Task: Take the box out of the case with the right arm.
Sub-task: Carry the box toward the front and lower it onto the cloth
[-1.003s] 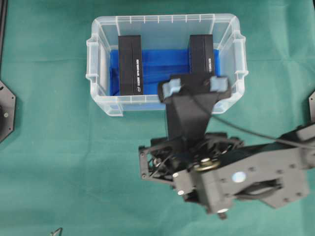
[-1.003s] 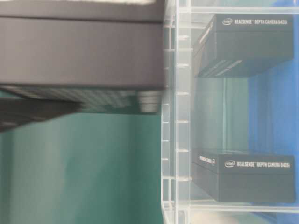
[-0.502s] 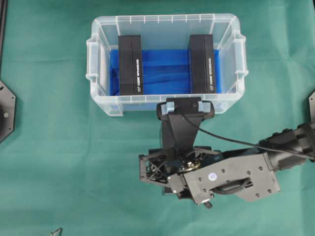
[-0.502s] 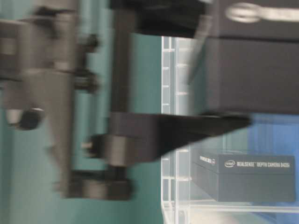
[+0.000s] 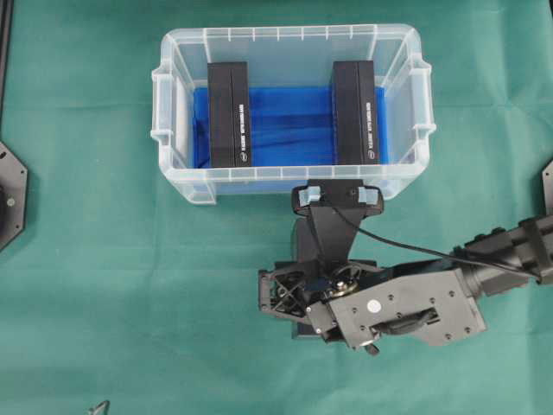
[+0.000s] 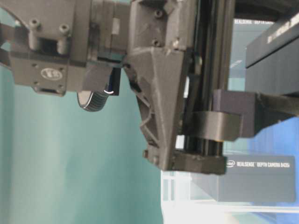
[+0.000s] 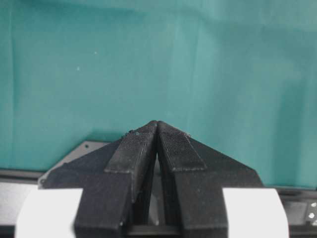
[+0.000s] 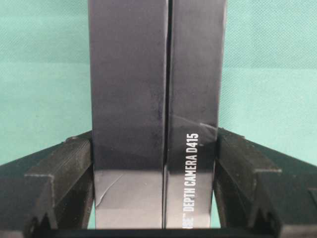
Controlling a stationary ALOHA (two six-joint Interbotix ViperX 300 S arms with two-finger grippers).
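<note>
A black box [image 8: 129, 99] printed "DEPTH CAMERA D415" stands on end between the fingers of my right gripper [image 8: 153, 136], which is shut on its two sides. Green cloth shows behind it. From overhead, the right gripper [image 5: 337, 197] hangs just in front of the near wall of the clear case [image 5: 285, 32], outside it, and the arm hides most of the held box. Two more black boxes [image 5: 228, 112] [image 5: 355, 112] stand inside the case on the blue sheet [image 5: 289, 121]. My left gripper [image 7: 157, 122] is shut on nothing, over bare cloth.
Green cloth [image 5: 104, 285] covers the table around the case. The right arm [image 5: 406, 303] stretches in from the right edge. A black mount [image 5: 10, 194] sits at the left edge. At table level the arm [image 6: 159, 84] blocks most of the case.
The right gripper has come down with the box to the cloth in front of the case.
</note>
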